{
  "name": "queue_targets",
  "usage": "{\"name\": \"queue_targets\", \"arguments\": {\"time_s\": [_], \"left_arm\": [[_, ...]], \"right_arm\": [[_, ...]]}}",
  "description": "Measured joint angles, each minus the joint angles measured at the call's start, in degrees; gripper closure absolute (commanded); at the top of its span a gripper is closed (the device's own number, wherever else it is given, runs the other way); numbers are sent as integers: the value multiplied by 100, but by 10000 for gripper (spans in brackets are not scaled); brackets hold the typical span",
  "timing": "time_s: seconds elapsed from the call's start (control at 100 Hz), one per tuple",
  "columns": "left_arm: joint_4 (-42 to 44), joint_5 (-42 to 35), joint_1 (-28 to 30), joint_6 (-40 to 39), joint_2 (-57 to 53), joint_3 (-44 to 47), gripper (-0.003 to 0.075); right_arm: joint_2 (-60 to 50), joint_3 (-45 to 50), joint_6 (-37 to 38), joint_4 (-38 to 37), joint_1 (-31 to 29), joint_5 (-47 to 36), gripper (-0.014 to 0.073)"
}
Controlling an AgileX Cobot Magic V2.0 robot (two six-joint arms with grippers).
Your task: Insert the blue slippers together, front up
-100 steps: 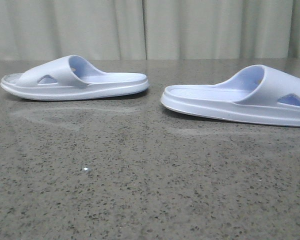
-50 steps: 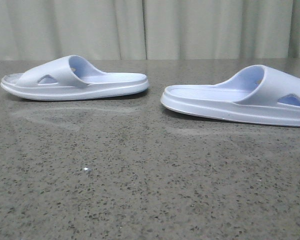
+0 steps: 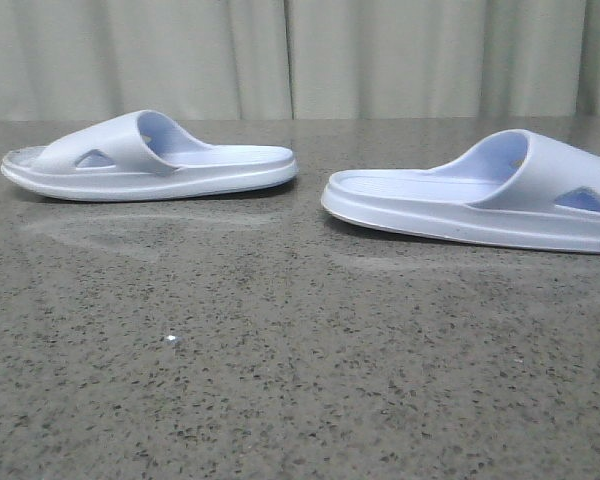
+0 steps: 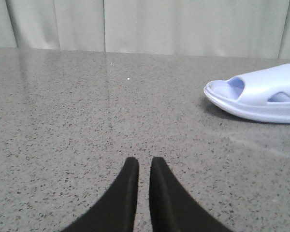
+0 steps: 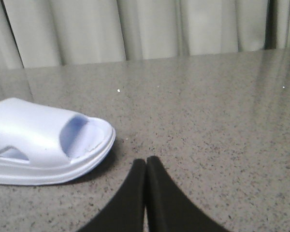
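Two pale lavender-blue foam slippers lie sole-down on the speckled grey table, heels toward each other. The left slipper [image 3: 145,158] has its strap at the left; the right slipper [image 3: 480,195] has its strap at the right. Neither gripper shows in the front view. My left gripper [image 4: 144,162] is empty, its black fingers nearly together with a thin gap, low over bare table; one slipper [image 4: 261,96] lies well off to the side. My right gripper [image 5: 146,162] is shut and empty, with the toe end of a slipper [image 5: 38,142] close beside it, not touching.
The grey speckled table [image 3: 300,380] runs back to a pale curtain [image 3: 300,55]. A small white speck [image 3: 172,340] lies on the table in front of the slippers.
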Motion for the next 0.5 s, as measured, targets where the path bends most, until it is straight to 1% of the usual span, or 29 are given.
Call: {"name": "queue_targets", "arguments": {"time_s": [0.1,0.27,0.5], "left_arm": [[-397,-146,0,0,0,0,705],[-1318,-292,0,0,0,0,705],[-2603,-420,0,0,0,0,705]], "right_arm": [[0,0,0,430,0,-150,672],[0,0,0,1704,0,-258,672],[0,0,0,2422,0,-341,672]]}}
